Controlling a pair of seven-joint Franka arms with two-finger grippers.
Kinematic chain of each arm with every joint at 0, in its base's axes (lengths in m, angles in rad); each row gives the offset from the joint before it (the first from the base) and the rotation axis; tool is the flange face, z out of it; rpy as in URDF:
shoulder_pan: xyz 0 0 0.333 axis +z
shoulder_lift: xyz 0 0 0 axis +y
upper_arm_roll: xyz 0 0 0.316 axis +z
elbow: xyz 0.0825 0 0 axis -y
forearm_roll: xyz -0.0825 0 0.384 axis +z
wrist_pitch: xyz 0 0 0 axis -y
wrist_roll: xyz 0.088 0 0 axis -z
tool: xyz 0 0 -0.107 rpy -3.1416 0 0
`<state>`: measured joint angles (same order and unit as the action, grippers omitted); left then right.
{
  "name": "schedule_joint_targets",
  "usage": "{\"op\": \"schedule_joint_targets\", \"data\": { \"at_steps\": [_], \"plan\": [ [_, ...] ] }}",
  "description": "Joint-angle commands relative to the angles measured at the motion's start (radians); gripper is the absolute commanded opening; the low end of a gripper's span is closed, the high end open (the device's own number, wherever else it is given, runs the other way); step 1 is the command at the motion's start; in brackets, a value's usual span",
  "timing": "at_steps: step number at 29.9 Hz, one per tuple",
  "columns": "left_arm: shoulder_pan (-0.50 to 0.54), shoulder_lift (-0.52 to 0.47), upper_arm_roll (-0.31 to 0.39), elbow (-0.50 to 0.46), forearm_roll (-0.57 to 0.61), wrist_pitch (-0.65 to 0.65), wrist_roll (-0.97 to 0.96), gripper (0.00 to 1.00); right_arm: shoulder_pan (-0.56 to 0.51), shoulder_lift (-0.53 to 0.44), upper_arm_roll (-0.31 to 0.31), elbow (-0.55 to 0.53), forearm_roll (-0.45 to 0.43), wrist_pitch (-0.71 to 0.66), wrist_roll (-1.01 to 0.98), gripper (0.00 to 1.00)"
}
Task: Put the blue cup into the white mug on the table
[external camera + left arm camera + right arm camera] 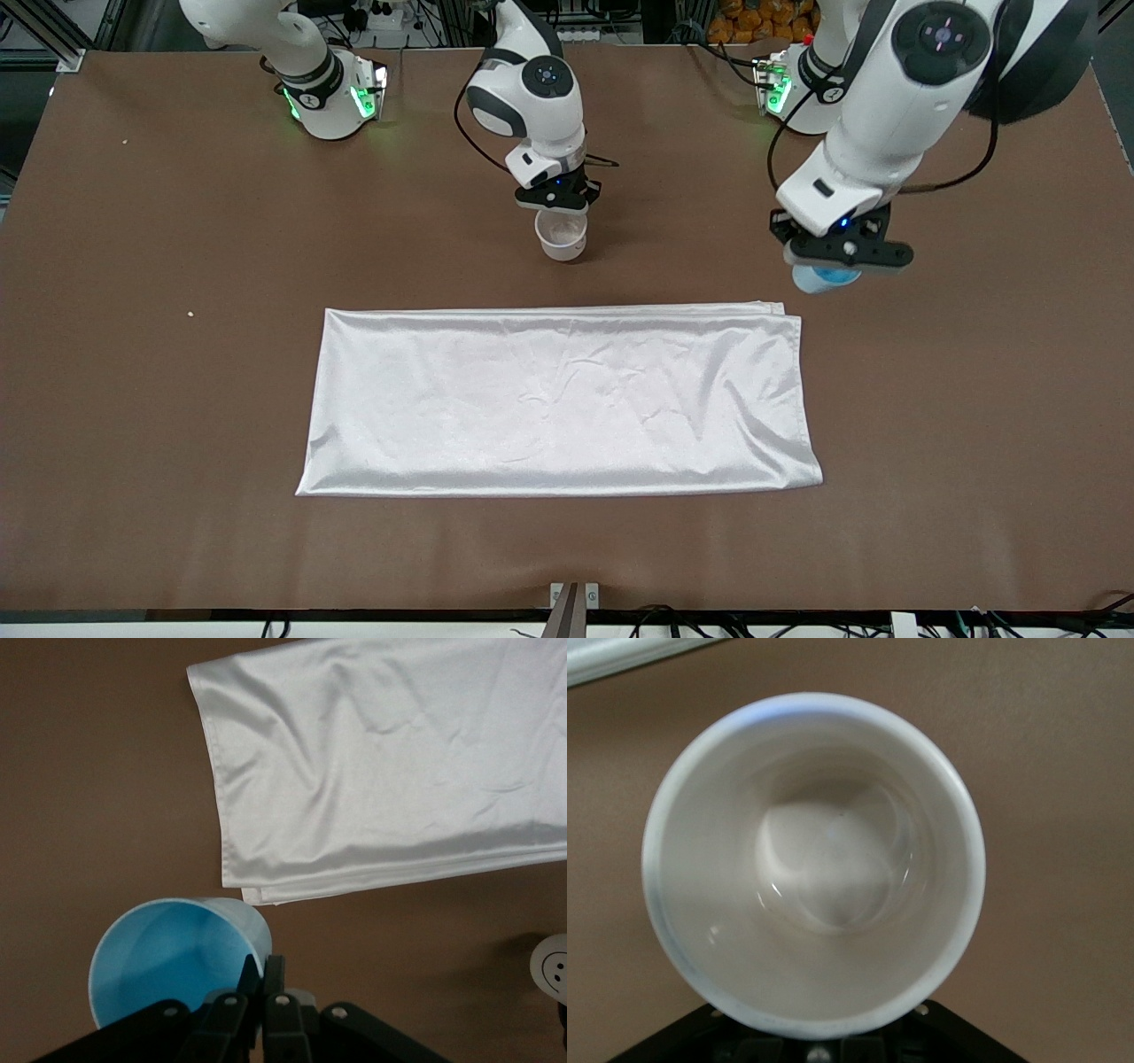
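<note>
Blue cup [168,961]: upright, mouth up, rim pinched in left pincer [262,979], hanging over bare worktop [974,399] beside white cloth [558,399]. White mug [561,235]: upright on worktop, held at its rim by right pincer [554,197].

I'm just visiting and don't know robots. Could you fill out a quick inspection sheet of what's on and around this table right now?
Surface: brown table, a few pale specks.
Job's things: blue cup held by its rim, over bare table near the cloth's corner; white mug farther from the front camera than the cloth, nothing inside.
Clutter: white cloth lying flat, slightly wrinkled.
Grippers: left gripper shut on the blue cup; right gripper shut at the mug's rim.
Cables: black cables on both arms and along the table's edges.
Surroundings: metal frames, power strips, something orange past the table.
</note>
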<state>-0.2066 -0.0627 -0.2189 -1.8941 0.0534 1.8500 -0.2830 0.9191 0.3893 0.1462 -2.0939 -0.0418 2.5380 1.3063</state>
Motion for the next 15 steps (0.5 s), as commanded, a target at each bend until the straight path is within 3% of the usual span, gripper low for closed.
{"op": "schedule_joint_targets", "data": {
  "at_steps": [1, 15],
  "plan": [
    [0.01, -0.158, 0.033, -0.164, -0.07, 0.015, 0.024, 0.0, 0.03, -0.001, -0.01, -0.021, -0.026, 0.042, 0.063, 0.0],
    [0.015, -0.183, 0.055, -0.21, -0.087, 0.048, 0.044, 0.0, 0.066, 0.042, -0.016, -0.008, -0.058, 0.079, 0.165, 0.01]
  ]
}}
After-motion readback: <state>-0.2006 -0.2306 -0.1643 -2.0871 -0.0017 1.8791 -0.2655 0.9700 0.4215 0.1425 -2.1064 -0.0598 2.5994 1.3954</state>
